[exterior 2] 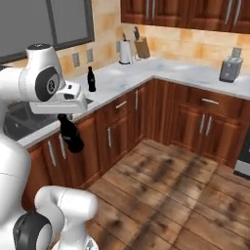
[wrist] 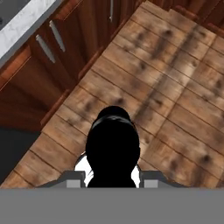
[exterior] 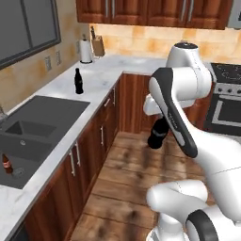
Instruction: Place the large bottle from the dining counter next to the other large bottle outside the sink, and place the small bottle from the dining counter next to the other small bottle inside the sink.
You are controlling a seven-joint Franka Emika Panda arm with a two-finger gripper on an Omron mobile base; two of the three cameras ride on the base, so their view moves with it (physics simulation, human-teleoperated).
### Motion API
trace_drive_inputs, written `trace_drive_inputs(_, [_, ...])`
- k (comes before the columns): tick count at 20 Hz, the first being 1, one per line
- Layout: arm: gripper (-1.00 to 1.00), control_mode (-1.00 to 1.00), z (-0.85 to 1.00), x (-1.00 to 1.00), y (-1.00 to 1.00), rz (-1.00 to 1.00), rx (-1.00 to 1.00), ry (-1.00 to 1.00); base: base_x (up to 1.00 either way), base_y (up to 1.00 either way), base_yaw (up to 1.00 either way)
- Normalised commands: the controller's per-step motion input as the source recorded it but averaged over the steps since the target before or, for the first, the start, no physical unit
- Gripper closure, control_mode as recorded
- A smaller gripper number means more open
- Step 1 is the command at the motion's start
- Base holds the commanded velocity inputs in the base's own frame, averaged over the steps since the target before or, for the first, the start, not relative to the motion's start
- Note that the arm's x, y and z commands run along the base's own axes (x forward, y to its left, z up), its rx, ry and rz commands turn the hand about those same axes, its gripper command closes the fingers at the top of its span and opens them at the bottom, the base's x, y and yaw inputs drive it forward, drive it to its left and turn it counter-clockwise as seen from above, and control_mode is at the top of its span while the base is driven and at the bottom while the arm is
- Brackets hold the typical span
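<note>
Lighting even and diffuse throughout; rendered look, no single visible source. Marble counter (exterior: 106,77) reads bright, near washed out by the back wall. Sink basin (exterior: 28,134) flat dark grey, no glare. Wood floor (exterior 2: 166,190) shows soft dark blotches (texture or shadow, cannot tell which). Held black bottle (wrist: 113,146) is a nearly featureless silhouette in the hand view. Mild softness overall; no edge distortion noted.

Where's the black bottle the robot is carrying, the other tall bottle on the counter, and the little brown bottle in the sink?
large bottle (exterior 2: 72,135): right base view, on its dark body, hanging below the hand.
other large bottle (exterior: 78,82): left base view, mid-body, upright on the counter.
other small bottle (exterior: 6,164): left base view, on its body, in the sink.
</note>
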Motion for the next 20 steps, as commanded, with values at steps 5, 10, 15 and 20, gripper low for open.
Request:
trace_drive_inputs(5, [1.0, 1.0, 0.0, 0.0, 0.0, 0.0, 0.0, 0.0, 0.81, 0.0, 0.5])
trace_drive_inputs(10, [1.0, 1.0, 0.0, 0.0, 0.0, 0.0, 0.0, 0.0, 0.76, 0.0, 0.55])
trace_drive_inputs(15, [1.0, 1.0, 0.0, 0.0, 0.0, 0.0, 0.0, 0.0, 0.67, -0.19, 0.5])
trace_drive_inputs(20, [1.0, 1.0, 0.0, 0.0, 0.0, 0.0, 0.0, 0.0, 0.62, -0.49, 0.41])
